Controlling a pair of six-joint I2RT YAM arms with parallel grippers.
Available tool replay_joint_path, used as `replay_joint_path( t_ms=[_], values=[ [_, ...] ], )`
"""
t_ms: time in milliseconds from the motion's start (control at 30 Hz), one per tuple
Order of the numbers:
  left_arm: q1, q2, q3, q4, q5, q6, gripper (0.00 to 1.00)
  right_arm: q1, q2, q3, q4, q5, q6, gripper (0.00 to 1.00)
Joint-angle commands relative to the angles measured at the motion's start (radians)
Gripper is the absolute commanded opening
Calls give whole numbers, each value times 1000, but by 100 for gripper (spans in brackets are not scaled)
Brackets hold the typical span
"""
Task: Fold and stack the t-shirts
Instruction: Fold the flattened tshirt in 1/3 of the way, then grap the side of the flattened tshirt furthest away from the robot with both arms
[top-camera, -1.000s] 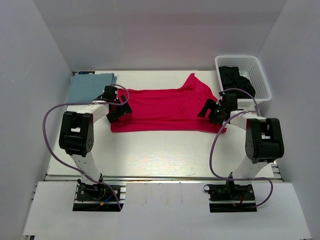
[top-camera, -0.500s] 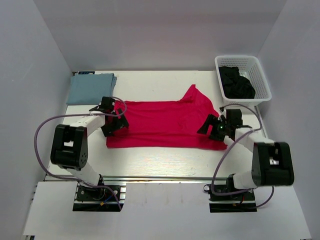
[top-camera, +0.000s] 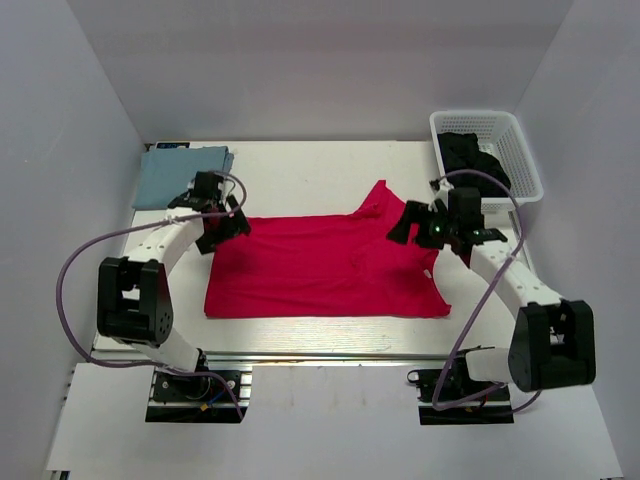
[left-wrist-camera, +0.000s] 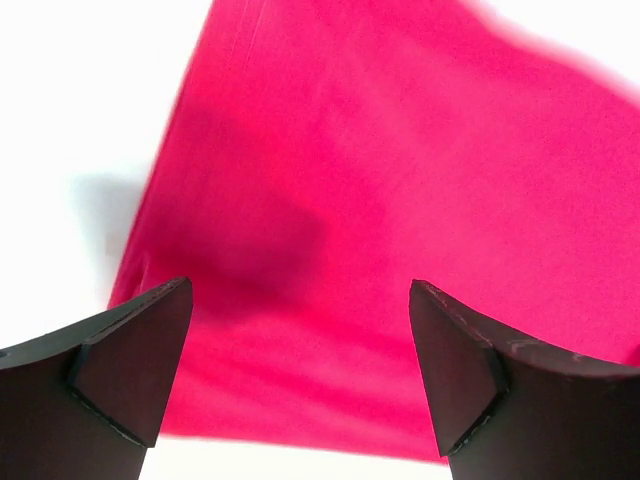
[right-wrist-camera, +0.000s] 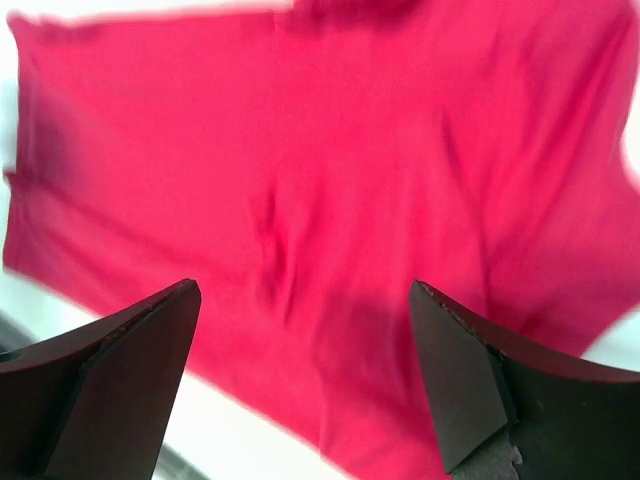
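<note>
The crimson red t-shirt (top-camera: 325, 265) lies spread flat in the middle of the white table, a sleeve sticking up at its far right. It fills the left wrist view (left-wrist-camera: 380, 200) and the right wrist view (right-wrist-camera: 320, 180). The pale blue-grey t-shirt (top-camera: 182, 173) lies folded at the far left corner. My left gripper (top-camera: 228, 228) is open and empty above the red shirt's far left corner. My right gripper (top-camera: 412, 224) is open and empty above the shirt's far right part. Both wrist views show wide-apart jaws with nothing between them.
A white lattice basket (top-camera: 520, 150) holding dark clothing (top-camera: 470, 160) stands at the far right corner. White walls close in the table on three sides. The table's near edge is a metal rail (top-camera: 320, 355) by the arm bases.
Both grippers have let go of the red shirt and risen away from it. The shirt now lies flatter and reaches nearer the front edge than before.
</note>
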Motion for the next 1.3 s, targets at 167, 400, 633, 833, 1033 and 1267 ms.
replay_joint_path(
  t_ms=[167, 400, 633, 833, 1033, 1267],
  values=[
    [23, 222, 313, 15, -229, 26, 97, 26, 269, 301, 45, 155, -26, 90],
    [65, 429, 500, -37, -275, 14, 86, 37, 614, 724, -107, 276, -58, 90],
    [100, 550, 560, 0, -197, 14, 74, 49, 941, 1124, -216, 345, -92, 90],
    [111, 598, 599, 18, -140, 14, 51, 46, 1103, 1297, -217, 342, -101, 90],
    [111, 586, 577, 27, -40, 53, 39, 41, 1153, 1309, -193, 337, -92, 90],
    [111, 537, 513, -16, -81, 44, 44, 44, 1175, 1311, -184, 333, -83, 90]
  ],
)
